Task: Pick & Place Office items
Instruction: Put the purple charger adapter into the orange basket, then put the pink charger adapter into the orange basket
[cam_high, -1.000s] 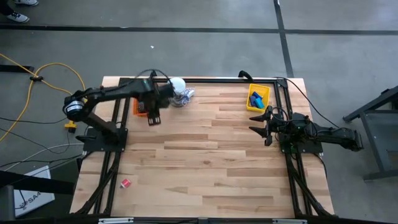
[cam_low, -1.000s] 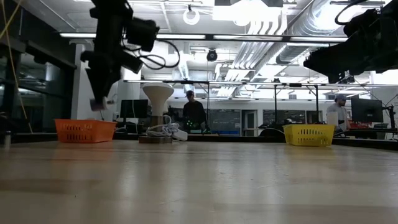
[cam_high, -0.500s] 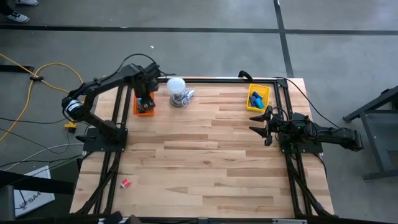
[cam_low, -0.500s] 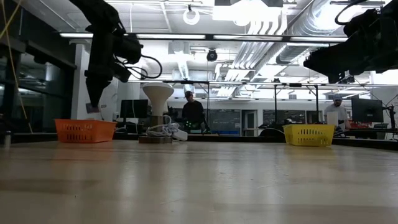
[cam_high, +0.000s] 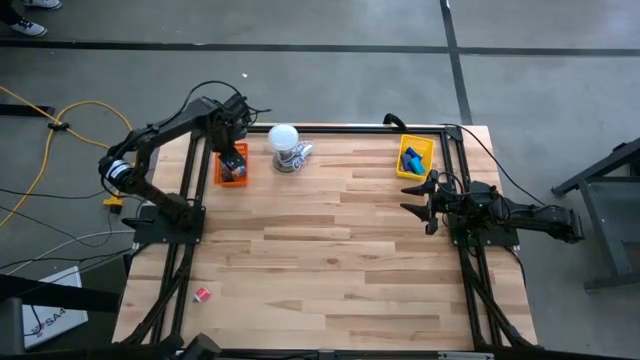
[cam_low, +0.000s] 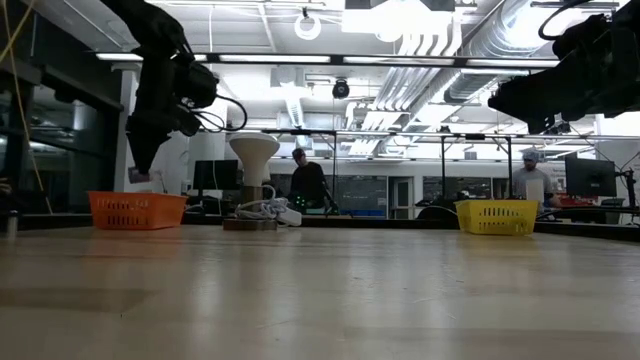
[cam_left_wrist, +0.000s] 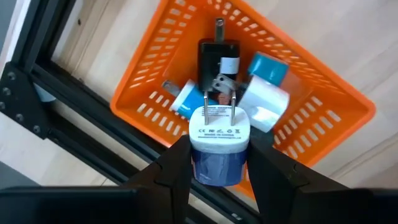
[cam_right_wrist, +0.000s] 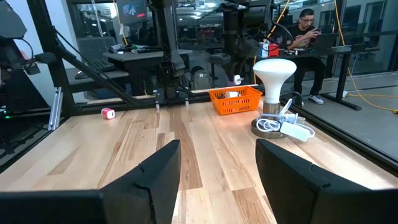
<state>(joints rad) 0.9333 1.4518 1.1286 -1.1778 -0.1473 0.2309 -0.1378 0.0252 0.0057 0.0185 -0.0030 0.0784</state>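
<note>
My left gripper (cam_high: 233, 158) (cam_low: 137, 175) hangs over the orange tray (cam_high: 229, 176) (cam_left_wrist: 143, 112) at the table's far left, shut on a small charger plug (cam_left_wrist: 219, 143) with a white face and a blue body. In the tray lie a black plug (cam_left_wrist: 219, 56) and blue-and-white plugs (cam_left_wrist: 264, 93). A red-and-white bit (cam_high: 202, 294) lies on the table near the front left. My right gripper (cam_high: 418, 195) (cam_right_wrist: 217, 180) waits open at the right side, level, holding nothing. My left gripper pinches the plug's blue body (cam_left_wrist: 217, 169) between its two fingers, one on each side. The fingers come from above, pointing down. The plug is lifted clear above the tray, its white face and two metal prongs (cam_left_wrist: 219, 106) turned toward my left wrist camera.
A white round-topped lamp-like object (cam_high: 285, 140) (cam_low: 253, 160) with a coiled cable stands right of the orange tray. A yellow tray (cam_high: 415, 158) (cam_low: 497, 216) with blue pieces sits at the far right. Black frame rails run along the table's edges. People sit beyond the table.
My left gripper has swung toward the table's far edge and a little left, from beside the tray's near right corner to above the orange tray, rolling slightly. It has stayed shut on the plug, which has travelled with it, clear of the table.
</note>
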